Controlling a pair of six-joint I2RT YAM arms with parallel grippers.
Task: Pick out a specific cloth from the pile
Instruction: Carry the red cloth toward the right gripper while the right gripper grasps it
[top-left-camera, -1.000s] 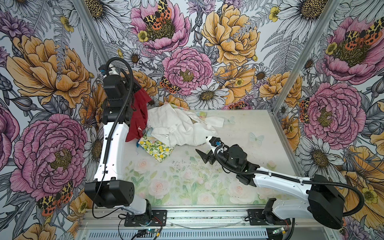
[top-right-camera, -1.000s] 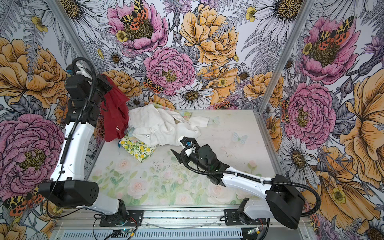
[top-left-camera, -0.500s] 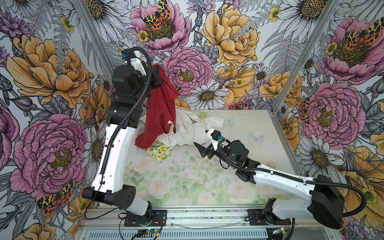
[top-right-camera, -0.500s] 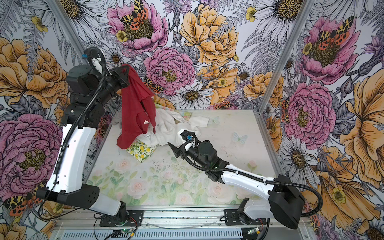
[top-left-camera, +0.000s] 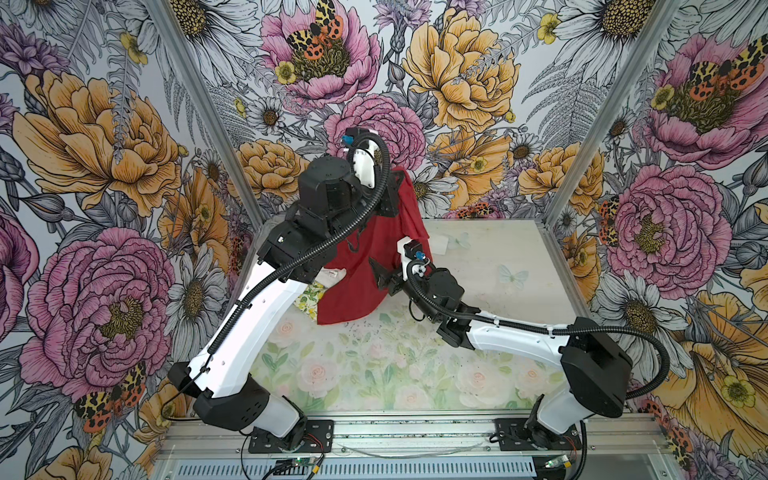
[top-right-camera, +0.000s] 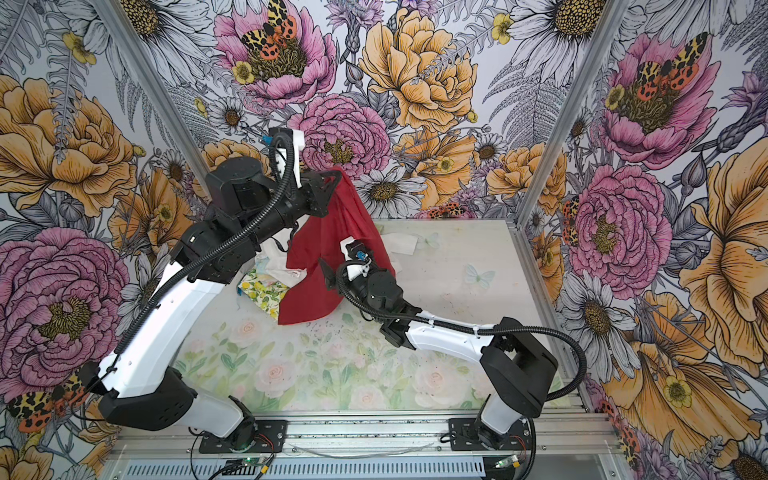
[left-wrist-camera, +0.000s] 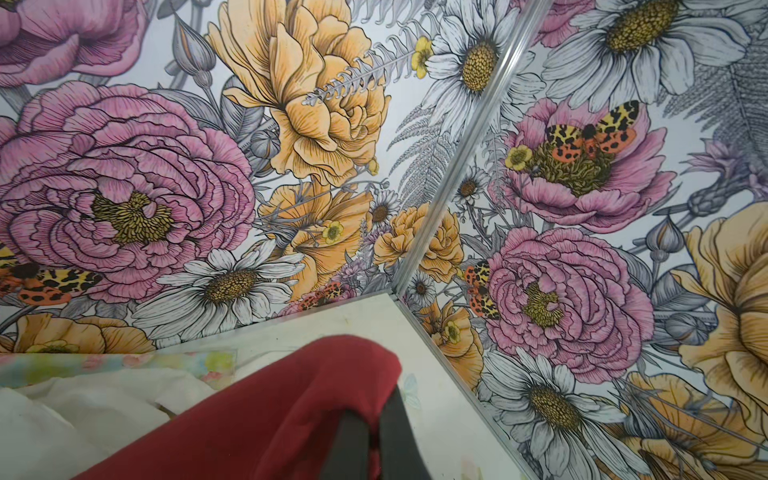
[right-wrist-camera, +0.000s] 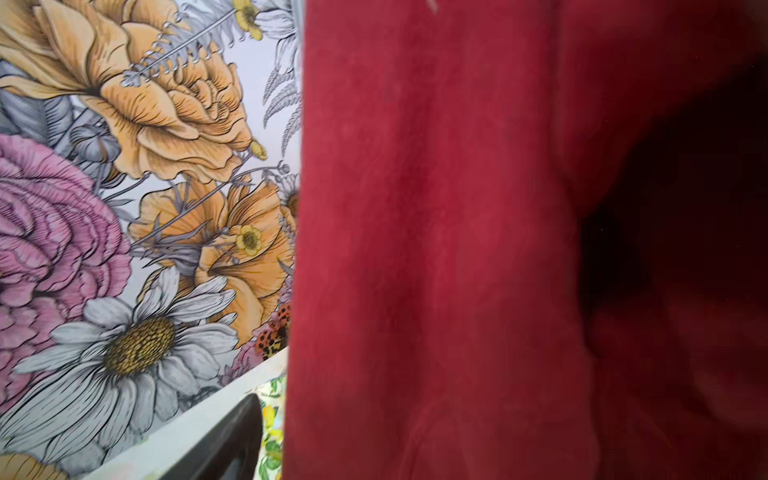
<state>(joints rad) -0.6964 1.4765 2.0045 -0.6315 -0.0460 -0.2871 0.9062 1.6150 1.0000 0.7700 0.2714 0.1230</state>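
The dark red cloth hangs in the air from my left gripper, which is shut on its top edge above the table's back middle. Its lower hem reaches the table. In the left wrist view both dark fingers pinch the red fabric. My right gripper is open against the hanging cloth's right side. In the right wrist view one finger shows beside the red cloth, which hides the other. The pile lies behind and left of the cloth, mostly hidden.
A lemon-print piece and white fabric lie at the back left, by the left arm. A small white scrap lies at the back. Flowered walls close in three sides, with metal corner posts.
My left arm has swung the red cloth up and rightward from the left wall to the table's back middle. My right gripper has moved up and back to the hanging cloth.
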